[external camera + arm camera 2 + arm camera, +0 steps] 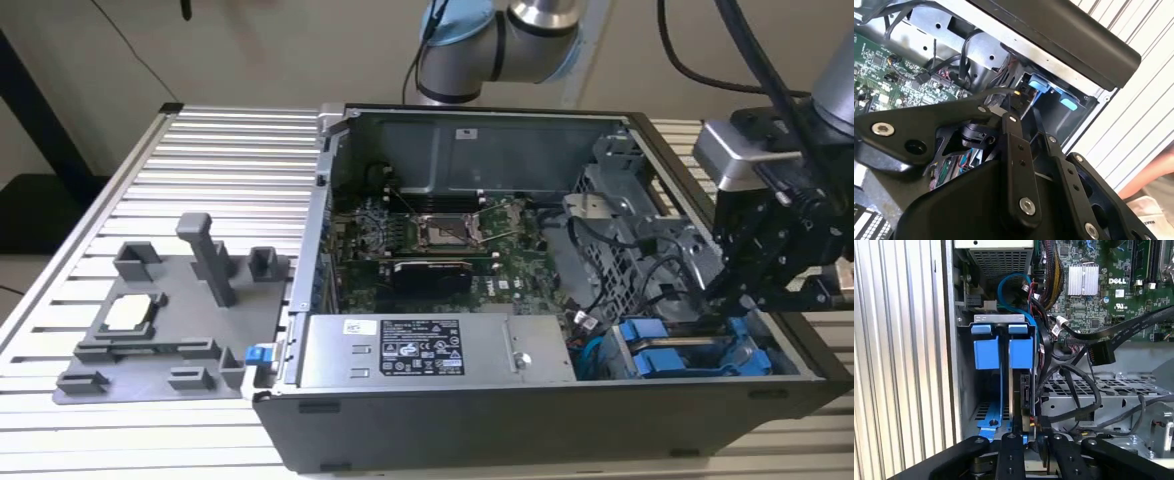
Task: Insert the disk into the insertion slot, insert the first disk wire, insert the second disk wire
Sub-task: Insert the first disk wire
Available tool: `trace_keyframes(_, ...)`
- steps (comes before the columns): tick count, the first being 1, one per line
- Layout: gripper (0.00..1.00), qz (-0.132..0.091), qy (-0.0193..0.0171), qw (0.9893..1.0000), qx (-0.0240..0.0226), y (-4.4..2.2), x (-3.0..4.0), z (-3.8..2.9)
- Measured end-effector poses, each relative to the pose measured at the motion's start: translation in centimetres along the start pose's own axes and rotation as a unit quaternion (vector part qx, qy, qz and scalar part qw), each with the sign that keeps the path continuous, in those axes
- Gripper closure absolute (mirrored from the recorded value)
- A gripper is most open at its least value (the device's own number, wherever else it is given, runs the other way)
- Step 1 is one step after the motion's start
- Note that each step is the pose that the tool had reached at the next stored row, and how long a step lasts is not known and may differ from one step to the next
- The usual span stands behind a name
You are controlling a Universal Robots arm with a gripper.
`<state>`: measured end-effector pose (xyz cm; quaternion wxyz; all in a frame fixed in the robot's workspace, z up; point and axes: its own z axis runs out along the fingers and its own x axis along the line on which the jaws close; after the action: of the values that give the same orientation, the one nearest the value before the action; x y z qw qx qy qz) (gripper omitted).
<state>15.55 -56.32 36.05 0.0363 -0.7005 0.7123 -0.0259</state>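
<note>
**Hanging over the drive cage, a robot gripper lines up with the disk**

An open dark grey metal computer case lies on a ribbed aluminium table. The black, bar-linked gripper points down into the case at its near corner on the exterior view's right, over a bare steel drive cage. The arm reaches that corner from above, wrist roughly upright, and its base stands beyond the case's far edge.

The disk, a flat hard drive clipped in a bright blue plastic carrier, stands on edge in the cage, in the bay nearer the green motherboard. It looks fully seated, its blue tab level with that of the empty blue carrier just beside it. Its long axis runs from the tabs, at the end by the silver box power supply, straight toward the gripper at the opposite end. The gripper is partly open; whether it is touching the disk cannot be told.

A black flat plug on a black cable lies loose above the cage, apart from the disk
</note>
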Motion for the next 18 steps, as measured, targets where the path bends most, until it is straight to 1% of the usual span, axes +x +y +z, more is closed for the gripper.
trace_keyframes(9,0.73,0.0,0.0004,1.0,0.0,-0.22,-0.25,-3.19)
trace_keyframes(11,0.73,0.0,0.0013,1.0,0.0,-0.26,-0.3,-3.69)
trace_keyframes(12,0.73,0.0,0.0016,1.0,0.0,-0.27,-0.3,-3.82)
trace_keyframes(18,0.73,0.0,0.0015,1.0,0.0,-0.28,-0.31,-3.85)
